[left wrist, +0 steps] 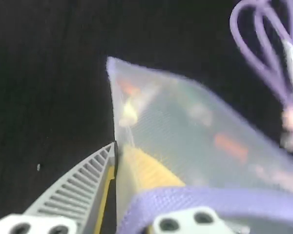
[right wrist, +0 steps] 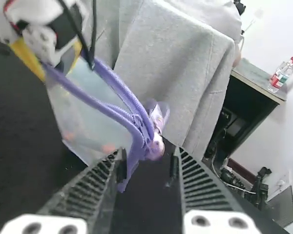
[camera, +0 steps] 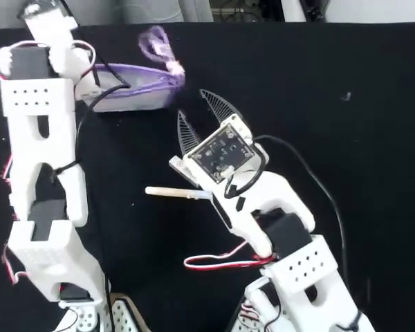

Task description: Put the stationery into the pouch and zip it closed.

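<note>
Closest is the right gripper (camera: pixel 192 104), with its two jaws part open and nothing in them. By its wrist, behind the jaws, a thin pale stick (camera: pixel 171 191) like a pencil lies flat on the black table (camera: pixel 346 138). It is not in the pouch yet, so I think the job is not done.

Just ahead of the right gripper's tips is the pouch (camera: pixel 135 97). In the right wrist view its purple zip edge runs down toward the gap between the open jaws, and a small pinkish zip tag (right wrist: pixel 156 141) hangs there. I think the jaws are part open so they can close on that tag or edge. I cannot tell if they touch it.

At the far end of the pouch, the left gripper (camera: pixel 95 88) pinches the purple rim tight. I think it holds the pouch up and steady so the other arm can work on it.

The pouch is pale and see-through, with a purple band along the top. A yellow thing (left wrist: pixel 146 170) and some orange bits show inside. A purple loop of string (camera: pixel 154 43) sticks out past the zip end, farthest off.
</note>
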You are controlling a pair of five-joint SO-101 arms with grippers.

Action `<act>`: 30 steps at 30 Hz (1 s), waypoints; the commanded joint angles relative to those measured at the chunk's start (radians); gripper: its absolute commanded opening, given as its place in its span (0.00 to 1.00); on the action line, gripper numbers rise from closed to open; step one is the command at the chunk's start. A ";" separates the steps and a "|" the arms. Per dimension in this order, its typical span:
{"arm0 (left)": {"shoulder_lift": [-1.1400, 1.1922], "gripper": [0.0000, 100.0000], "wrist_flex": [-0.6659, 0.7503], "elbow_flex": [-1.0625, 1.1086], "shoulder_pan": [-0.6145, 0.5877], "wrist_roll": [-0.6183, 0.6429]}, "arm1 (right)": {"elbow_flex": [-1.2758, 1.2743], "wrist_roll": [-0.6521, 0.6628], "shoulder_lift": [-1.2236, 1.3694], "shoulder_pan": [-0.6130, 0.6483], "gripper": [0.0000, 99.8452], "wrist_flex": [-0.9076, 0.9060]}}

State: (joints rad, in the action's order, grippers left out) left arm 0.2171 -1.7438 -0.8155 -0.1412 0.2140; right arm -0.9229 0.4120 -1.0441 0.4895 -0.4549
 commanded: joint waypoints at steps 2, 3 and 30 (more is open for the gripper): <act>-0.054 0.03 -0.012 -0.107 -0.019 -0.005 | 0.013 0.000 -0.025 -0.020 0.15 0.025; -0.054 0.03 -0.011 -0.114 -0.030 -0.002 | 0.016 0.000 -0.025 -0.021 0.15 0.021; 0.069 0.03 0.094 -0.157 -0.435 0.049 | 0.087 0.087 0.289 0.143 0.15 -0.356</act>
State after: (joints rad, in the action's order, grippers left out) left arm 0.2570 -1.6794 -0.9045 -0.5616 0.2570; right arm -0.8769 0.4549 -0.8938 0.5969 -0.8078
